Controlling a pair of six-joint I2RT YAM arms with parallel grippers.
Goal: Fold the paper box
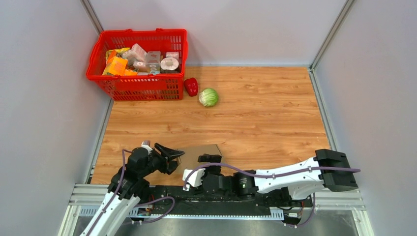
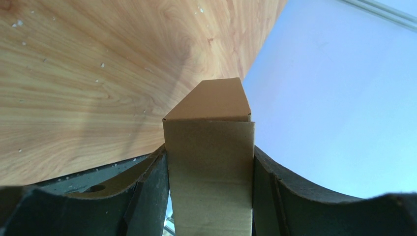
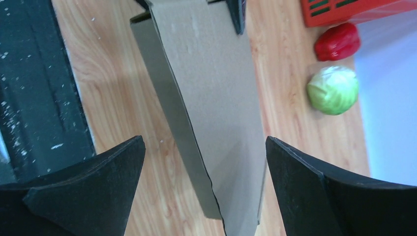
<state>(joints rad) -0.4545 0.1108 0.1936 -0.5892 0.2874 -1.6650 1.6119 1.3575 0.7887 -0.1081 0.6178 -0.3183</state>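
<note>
I see left claw (image 1: 176, 153) pinching paper box (image 1: 202, 151), both fingers pressed on its sides. Box is by near edge of wood table (image 1: 265, 123), between my two arms. Right claw (image 3: 204, 142) wide, one finger each side of box; cannot tell if it touches. Far back: green cabbage (image 1: 208, 97), red pepper (image 1: 191, 86) just beside it, red basket (image 1: 133, 88) with small packs (image 1: 142, 60) in left corner.
</note>
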